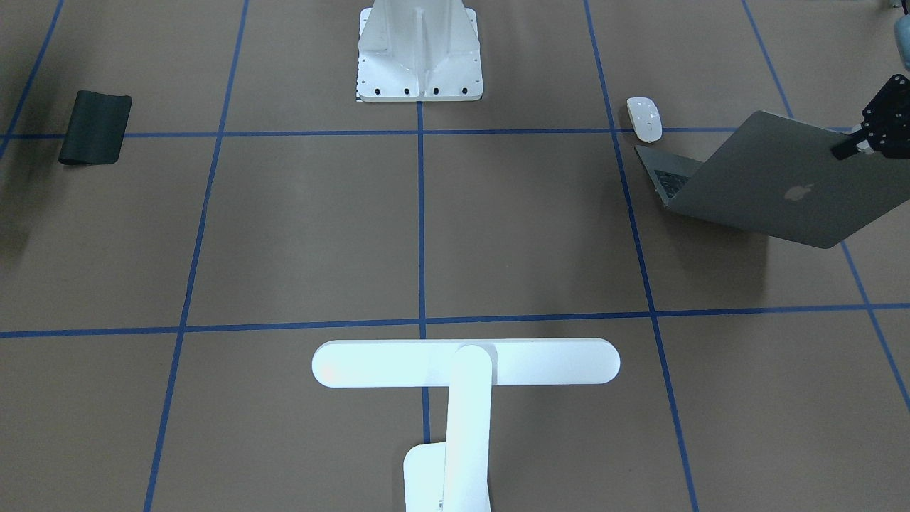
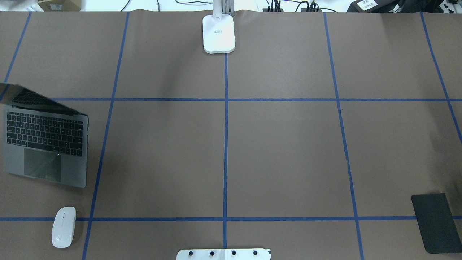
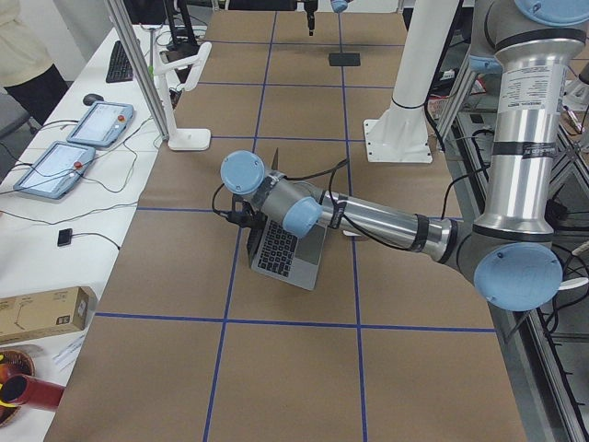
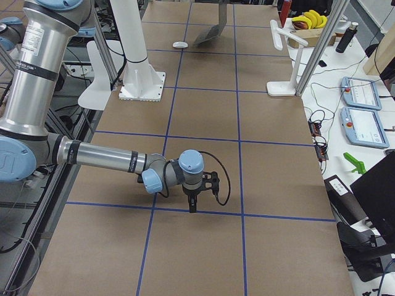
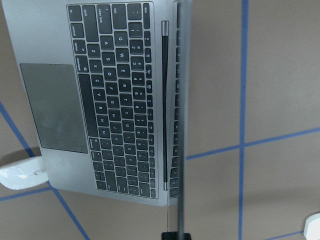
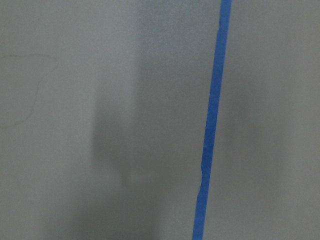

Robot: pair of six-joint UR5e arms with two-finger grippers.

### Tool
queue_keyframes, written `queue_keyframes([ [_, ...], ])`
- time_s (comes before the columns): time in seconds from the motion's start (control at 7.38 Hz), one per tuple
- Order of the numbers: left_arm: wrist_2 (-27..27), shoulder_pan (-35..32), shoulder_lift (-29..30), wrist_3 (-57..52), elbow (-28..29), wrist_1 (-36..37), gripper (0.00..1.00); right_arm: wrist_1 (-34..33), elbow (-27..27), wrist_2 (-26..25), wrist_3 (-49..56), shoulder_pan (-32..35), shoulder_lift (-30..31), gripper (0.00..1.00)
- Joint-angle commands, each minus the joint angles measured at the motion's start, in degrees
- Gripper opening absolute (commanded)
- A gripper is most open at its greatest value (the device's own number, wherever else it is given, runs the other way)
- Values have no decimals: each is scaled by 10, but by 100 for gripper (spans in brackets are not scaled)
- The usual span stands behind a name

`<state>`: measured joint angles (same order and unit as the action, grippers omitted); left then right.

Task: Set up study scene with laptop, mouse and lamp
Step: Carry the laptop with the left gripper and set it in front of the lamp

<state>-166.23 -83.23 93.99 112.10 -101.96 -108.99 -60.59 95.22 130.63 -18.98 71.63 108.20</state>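
The space-grey laptop [image 2: 43, 144] hangs open from my left gripper above the table's left end, its lid [image 1: 775, 178] raised with the Apple logo facing out. My left gripper [image 1: 844, 150] is shut on the lid's top edge. In the left wrist view the lid shows edge-on above the keyboard [image 5: 120, 95]. The white mouse [image 2: 64, 226] lies just beside the laptop's front corner, apart from it. The white T-shaped lamp [image 1: 466, 363] stands at the far middle edge on its base [image 2: 218, 34]. My right gripper [image 4: 192, 202] points down over bare table near a tape line; I cannot tell whether it is open or shut.
A flat black mat [image 2: 435, 222] lies at the right end. The white bolted pedestal [image 1: 419, 50] stands at the robot's side of the table. Blue tape lines [image 2: 226, 144] grid the brown table top. Tablets and cables lie beyond the far edge.
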Motion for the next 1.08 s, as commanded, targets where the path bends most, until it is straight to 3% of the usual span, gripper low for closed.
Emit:
queue_keyframes([
  [0.0, 7, 29, 87, 65, 3, 30, 0, 1, 1, 22, 1, 0, 21, 100],
  [0.41, 75, 110, 187, 201, 2, 29, 0, 0, -6, 21, 2, -1, 21, 100],
  [0.95, 221, 247, 316, 334, 43, 29, 0, -1, -14, 28, 0, -2, 21, 100],
])
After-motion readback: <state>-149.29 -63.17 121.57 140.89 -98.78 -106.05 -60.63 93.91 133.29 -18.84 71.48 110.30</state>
